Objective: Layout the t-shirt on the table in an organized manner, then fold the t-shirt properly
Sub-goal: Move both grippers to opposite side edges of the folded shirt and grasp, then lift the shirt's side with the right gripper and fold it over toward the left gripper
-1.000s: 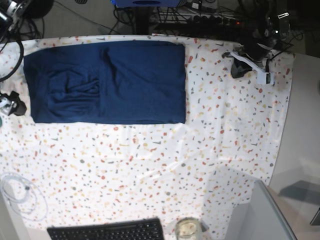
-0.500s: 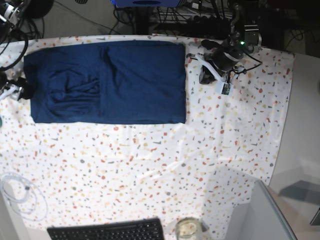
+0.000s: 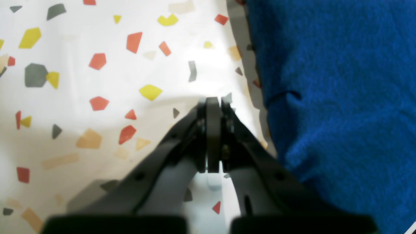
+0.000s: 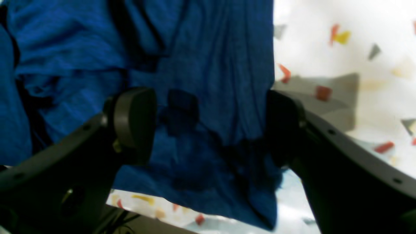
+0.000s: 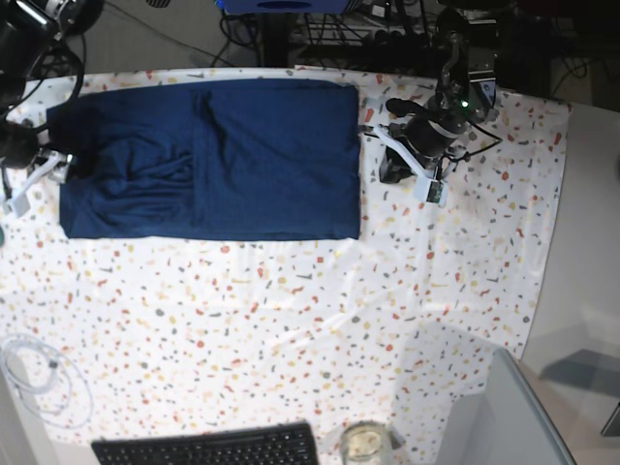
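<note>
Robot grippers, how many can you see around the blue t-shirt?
2. The left gripper is shut, just off the t-shirt on its right in the base view. The right gripper is open over the opposite edge.

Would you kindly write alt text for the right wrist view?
The open right gripper straddles the edge of the rumpled navy t-shirt, one finger over cloth, the other beside it. The speckled white table shows at right.

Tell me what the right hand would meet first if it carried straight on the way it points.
Most likely the navy t-shirt: the open right hand straddles its edge, fabric filling the gap. Depth is unclear, and the table lies right beneath.
</note>
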